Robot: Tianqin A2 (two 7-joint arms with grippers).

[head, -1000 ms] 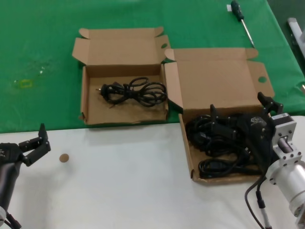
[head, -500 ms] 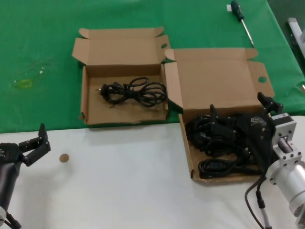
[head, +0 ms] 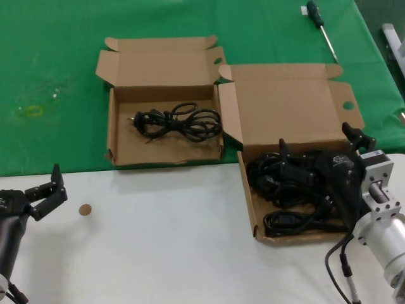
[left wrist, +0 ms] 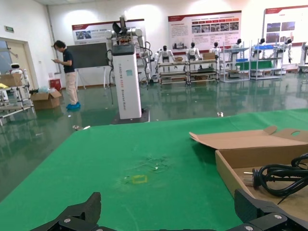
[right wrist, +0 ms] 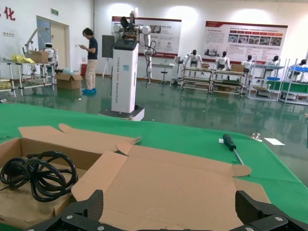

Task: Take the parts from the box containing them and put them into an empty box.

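surface: green cloth over far table, white near edge
cords: in larger box, under right gripper, spread wide
left gripper: near-left corner, open

Black hands; silver ribbed right wrist, black cable.

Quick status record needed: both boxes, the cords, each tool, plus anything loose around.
larger box: on the robot's right, lid open, holds a pile of black cords
smaller box: to the larger box's left, lid open, one cord bundle inside
right tool: open, above the larger box over the cord pile
left tool: open, over the white surface at near left, holding nothing
screwdriver: on the green cloth behind the larger box
small round disc: on the white surface near the left tool
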